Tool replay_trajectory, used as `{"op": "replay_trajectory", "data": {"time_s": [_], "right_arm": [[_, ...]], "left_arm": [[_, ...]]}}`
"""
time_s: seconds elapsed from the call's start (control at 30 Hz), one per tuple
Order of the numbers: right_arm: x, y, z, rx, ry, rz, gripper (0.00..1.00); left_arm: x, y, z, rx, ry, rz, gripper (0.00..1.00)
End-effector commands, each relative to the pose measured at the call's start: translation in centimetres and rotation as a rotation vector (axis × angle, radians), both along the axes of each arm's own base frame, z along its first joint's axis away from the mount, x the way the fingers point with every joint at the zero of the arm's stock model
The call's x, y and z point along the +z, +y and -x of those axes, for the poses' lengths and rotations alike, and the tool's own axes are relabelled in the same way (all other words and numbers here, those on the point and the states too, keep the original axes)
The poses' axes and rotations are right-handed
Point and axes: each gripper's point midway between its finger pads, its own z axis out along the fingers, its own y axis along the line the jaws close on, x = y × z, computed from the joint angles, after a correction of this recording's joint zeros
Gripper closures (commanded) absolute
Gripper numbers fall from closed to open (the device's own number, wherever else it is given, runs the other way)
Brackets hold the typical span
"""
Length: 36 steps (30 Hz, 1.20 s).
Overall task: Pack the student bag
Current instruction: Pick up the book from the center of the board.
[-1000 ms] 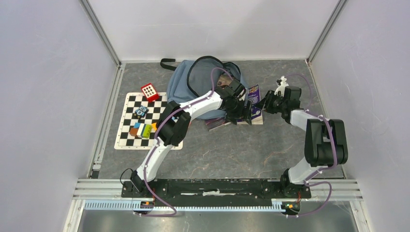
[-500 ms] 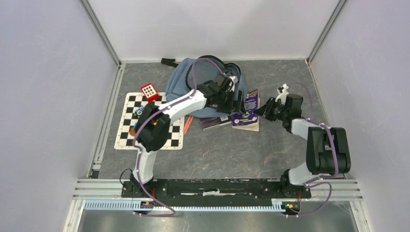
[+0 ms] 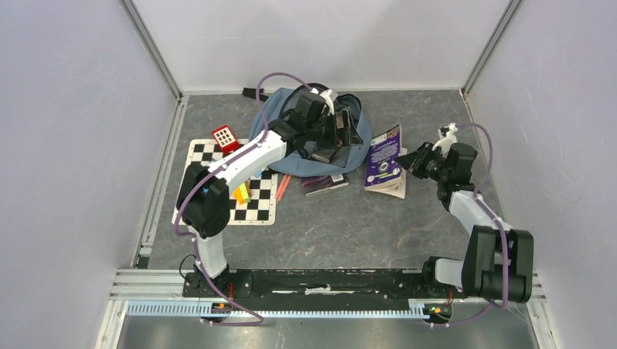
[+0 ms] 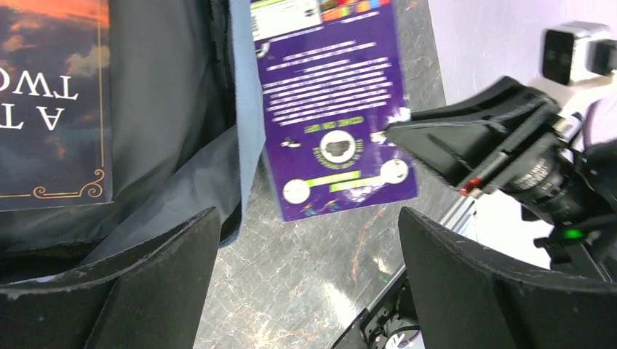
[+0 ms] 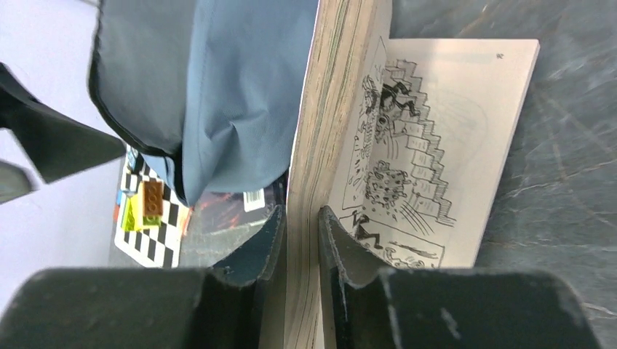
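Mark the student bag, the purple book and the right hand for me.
student bag (image 3: 361,133): top view, right-side fabric.
purple book (image 3: 383,156): top view, middle of cover.
right hand (image 5: 301,218): right wrist view, between its fingertips.

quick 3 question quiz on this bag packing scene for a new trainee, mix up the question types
1. True or false: the left gripper is shut on the student bag.
2. What is the right gripper holding? A) the purple book B) a water bottle C) a bag strap
3. Fill in the blank: the red block sits at a far corner of the ___ mat.

Key: 1 false, its jaws stand wide open above the bag's mouth; 2 A, clamped on the book's pages; 3 checkered.
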Motion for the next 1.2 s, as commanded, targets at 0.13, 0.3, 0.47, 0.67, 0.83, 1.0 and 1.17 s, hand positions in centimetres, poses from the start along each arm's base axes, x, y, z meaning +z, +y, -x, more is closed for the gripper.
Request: {"op": "replay_trajectory", "data": {"time_s": [0.13,0.3,0.47,0.67,0.83,1.0,1.17], "right_arm": [[10.8,-0.3,-0.6,0.012,-0.292,-0.045,1.0],[14.6,0.1,-1.0,0.019,-0.388,-0.102,1.0],[18.9,1.5,-1.0,0.089,-0.492,-0.165,1.0],[22.7,5.6,-0.3,0.247,-0.574,-0.214,1.0],[24.1,7.5,-0.1,0.335,-0.596,-0.269,1.0],[24.2,9.1,0.4,0.38,-0.59,-0.293,1.0],[24.1,9.2,0.4,0.378,-0.588,-0.293,1.0]], "left_arm": [[4.7,-0.1,0.0,0.007,-0.009,0.164,0.03],[5.3,0.0,-0.4,0.0,-0.009,0.224,0.02],[4.9,1.4,-1.3,0.042,0.017,0.258,0.01],[6.7,2.7,-1.8,0.05,-0.023,0.361,0.01],[10.0,2.6,-0.7,0.007,-0.089,0.504,0.01],[12.0,3.2,-0.3,0.004,-0.113,0.603,0.04],[12.6,3.6,0.2,0.005,-0.122,0.619,0.06]]}}
